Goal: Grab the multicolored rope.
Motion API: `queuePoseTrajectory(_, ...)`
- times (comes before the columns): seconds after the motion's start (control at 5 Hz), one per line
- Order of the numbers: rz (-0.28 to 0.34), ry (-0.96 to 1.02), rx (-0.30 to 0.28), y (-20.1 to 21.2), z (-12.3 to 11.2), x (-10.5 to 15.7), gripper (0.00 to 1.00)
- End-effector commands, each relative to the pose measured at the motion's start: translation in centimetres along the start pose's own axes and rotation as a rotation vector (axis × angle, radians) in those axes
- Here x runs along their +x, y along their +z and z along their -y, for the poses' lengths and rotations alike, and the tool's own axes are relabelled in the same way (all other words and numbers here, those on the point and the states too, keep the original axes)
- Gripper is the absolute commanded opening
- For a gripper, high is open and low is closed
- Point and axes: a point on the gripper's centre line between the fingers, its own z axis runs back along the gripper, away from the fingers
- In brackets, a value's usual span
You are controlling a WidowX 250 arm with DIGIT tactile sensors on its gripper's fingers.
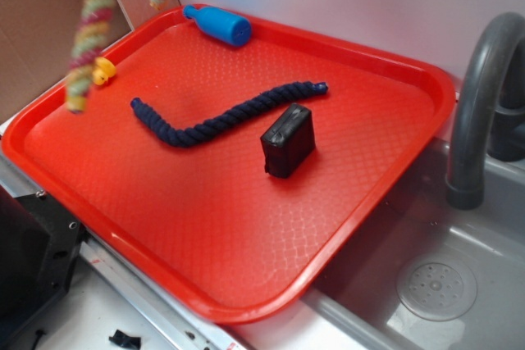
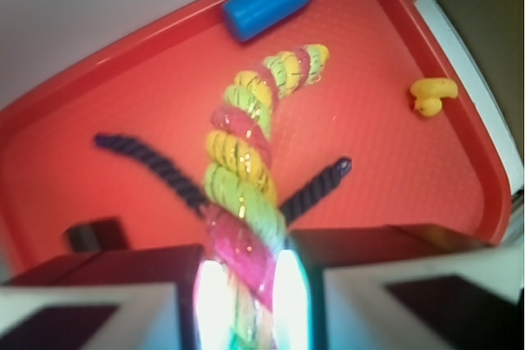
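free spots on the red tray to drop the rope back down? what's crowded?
Biggest bare patch: near half of the red tray, between the dark rope, black box and front rim. Another: right corner beyond the box. Crowded: far left, with blue bottle and yellow duck. The claw holds the multicolored rope dangling there.

Exterior view: bright, even light; soft glare patch on the red tray (image 1: 246, 227) near its front; short soft shadows beside objects. Wrist view: fingertips (image 2: 215, 305) blown out white, nearest rope (image 2: 246, 202) blurred, tray edges bowed by lens distortion.
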Motion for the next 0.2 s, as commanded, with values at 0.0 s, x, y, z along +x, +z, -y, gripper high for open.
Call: queuePoseTrajectory(0.0,0.071,0.082,-0.053,2.72,-2.48,0.03,0.00)
